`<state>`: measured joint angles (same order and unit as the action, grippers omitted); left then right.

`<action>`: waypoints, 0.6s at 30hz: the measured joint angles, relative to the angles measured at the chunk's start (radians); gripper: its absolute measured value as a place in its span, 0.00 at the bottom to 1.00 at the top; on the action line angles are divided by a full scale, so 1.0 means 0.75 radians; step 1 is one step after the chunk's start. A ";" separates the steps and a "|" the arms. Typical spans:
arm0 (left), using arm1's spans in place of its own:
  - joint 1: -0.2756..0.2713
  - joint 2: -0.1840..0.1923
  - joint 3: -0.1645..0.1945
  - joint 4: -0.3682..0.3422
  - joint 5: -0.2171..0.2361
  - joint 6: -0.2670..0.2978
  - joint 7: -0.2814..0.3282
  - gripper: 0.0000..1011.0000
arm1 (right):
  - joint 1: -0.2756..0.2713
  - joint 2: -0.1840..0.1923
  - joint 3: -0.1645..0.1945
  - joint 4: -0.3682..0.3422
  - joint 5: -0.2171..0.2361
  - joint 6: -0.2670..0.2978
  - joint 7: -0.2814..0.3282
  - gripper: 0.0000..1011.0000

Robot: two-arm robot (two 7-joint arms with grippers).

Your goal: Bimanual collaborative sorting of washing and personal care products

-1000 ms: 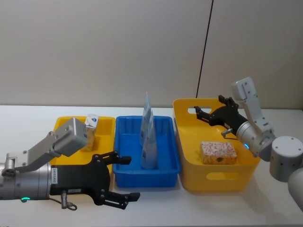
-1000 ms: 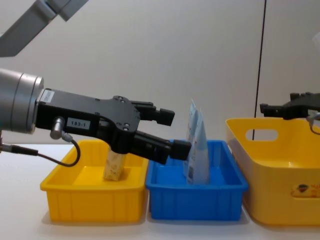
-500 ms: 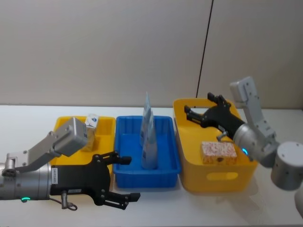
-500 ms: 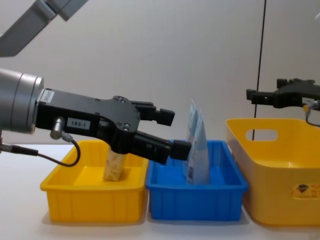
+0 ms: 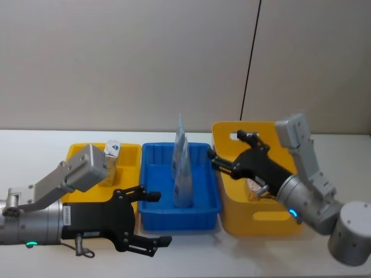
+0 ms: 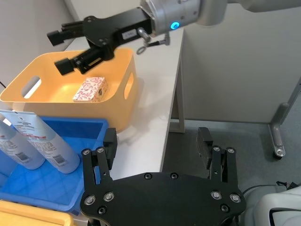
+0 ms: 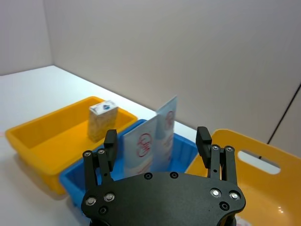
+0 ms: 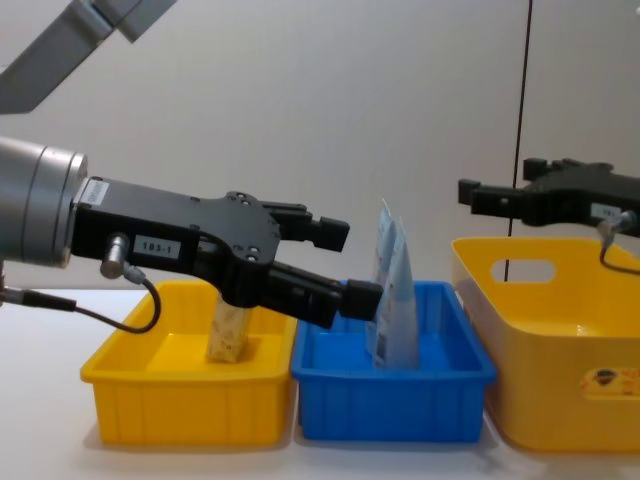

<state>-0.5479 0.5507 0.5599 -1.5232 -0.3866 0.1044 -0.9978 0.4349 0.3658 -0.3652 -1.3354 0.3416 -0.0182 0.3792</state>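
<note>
Count: three bins, two boxy packs, two pouches, two grippers.

Bins stand in a row on the counter [image 5: 35, 147]: small yellow bin [image 5: 131, 152] at frame left, blue bin [image 5: 152, 174] at centre, large yellow bin [image 5: 262, 218] at right.

Packs: one pack [image 5: 112, 155] stands upright in the small yellow bin, long axis vertical, blue-marked top upward. The second pack [image 6: 90, 89] lies flat on the floor of the large yellow bin, long axis level.

Pouches: rear pouch [image 5: 178, 142] and front pouch [image 5: 184, 182] both stand in the blue bin, close together, long axes near vertical, pointed ends up.

Left gripper [image 5: 157, 218]: lower left of the head view, over the counter in front of the small yellow and blue bins, pointing toward frame right. Fingers spread wide, holding nothing.

Right gripper [image 5: 227, 149]: centre right of the head view, above the large yellow bin's left rim, pointing toward the pouches. Fingers spread apart, holding nothing, clear of both pouches.
</note>
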 joint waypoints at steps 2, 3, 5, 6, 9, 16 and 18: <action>0.000 0.000 0.000 0.000 0.000 0.000 0.000 0.99 | -0.028 0.000 -0.004 -0.038 -0.001 0.009 -0.007 0.99; 0.000 0.000 0.000 0.000 0.000 0.000 0.000 0.99 | -0.040 0.000 -0.006 -0.053 -0.002 0.011 -0.009 0.99; 0.000 0.000 0.000 0.000 0.000 0.000 0.000 0.99 | -0.063 -0.002 -0.010 -0.081 -0.007 0.016 -0.015 0.99; 0.000 0.000 0.000 0.000 0.000 0.000 0.000 0.99 | -0.070 -0.003 -0.011 -0.090 -0.010 0.018 -0.019 0.99; 0.000 0.000 0.000 0.000 0.000 0.000 0.000 0.99 | -0.091 -0.007 -0.014 -0.113 -0.018 0.024 -0.029 0.99; 0.000 0.000 0.000 0.000 0.000 0.000 0.000 0.99 | -0.133 -0.033 -0.027 -0.146 -0.054 0.032 -0.073 0.99; 0.000 0.000 0.000 0.000 0.000 0.000 0.000 0.99 | -0.137 -0.040 -0.029 -0.146 -0.061 0.032 -0.082 0.99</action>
<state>-0.5479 0.5507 0.5599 -1.5233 -0.3866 0.1044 -0.9977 0.3325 0.3361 -0.3869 -1.4450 0.2960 0.0059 0.3178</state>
